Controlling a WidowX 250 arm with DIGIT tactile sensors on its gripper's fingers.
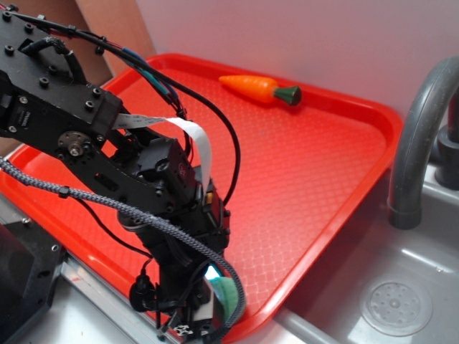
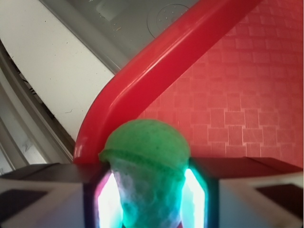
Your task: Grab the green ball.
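The green ball (image 2: pixel 145 152) is pinched between my two glowing finger pads, squeezed narrow between them and bulging out beyond the fingertips. My gripper (image 2: pixel 147 190) is shut on it. In the exterior view the ball (image 1: pixel 231 295) shows as a pale green patch at the tip of my black gripper (image 1: pixel 215 297), at the front corner of the red tray (image 1: pixel 323 165). I cannot tell whether the ball still touches the tray floor.
An orange toy carrot with a green top (image 1: pixel 259 88) lies at the tray's back edge. A grey sink basin (image 1: pixel 394 301) with a drain and a grey faucet (image 1: pixel 416 136) lie to the right. The tray's raised rim (image 2: pixel 156 71) runs just ahead of the ball.
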